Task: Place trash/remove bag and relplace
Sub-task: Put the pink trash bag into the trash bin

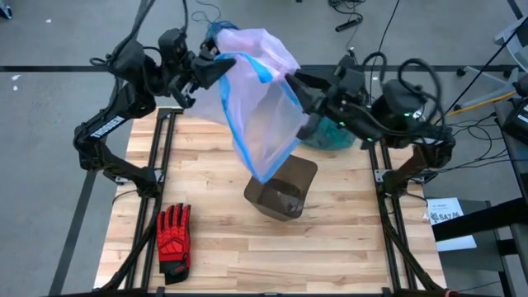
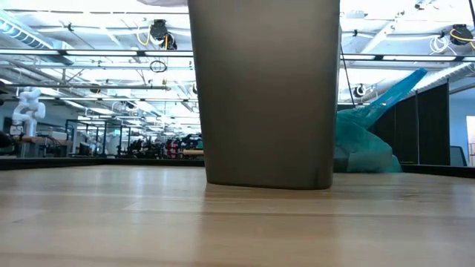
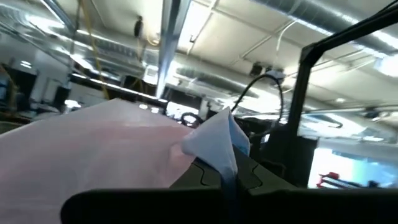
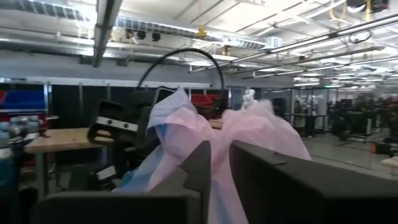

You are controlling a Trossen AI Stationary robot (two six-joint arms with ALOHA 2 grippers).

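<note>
A pale lilac bag with a blue rim [image 1: 260, 99] hangs spread between my two grippers above the table's far half. My left gripper [image 1: 213, 70] is shut on it at the far left, and my right gripper [image 1: 290, 82] is slightly open around it to the right. Its lower end [image 1: 264, 169] hangs over a brown translucent bin [image 1: 282, 191], which stands upright on the table [image 2: 263, 89]. The teal-green bag [image 1: 332, 136] lies crumpled on the table at the far right, behind the bin [image 2: 364, 144]. The trash is out of view. My left gripper pinches the lilac bag's blue rim [image 3: 217, 146] between its two fingers, a bunched fold standing up past the fingertips [image 3: 199, 177]. The bag is lifted clear of the table and hangs off toward the other arm. My right gripper has bunched lilac plastic and blue rim [image 4: 214, 134] between its two fingers [image 4: 196, 168], which stand only slightly apart. The fingers come from the table's right side, slanting upward. The bag hangs clear of the table.
A red-and-black glove [image 1: 173, 239] lies flat near the table's front left corner. Black frame rails [image 1: 157, 148] run along both side edges. Bare wood [image 1: 247, 256] lies in front of the bin.
</note>
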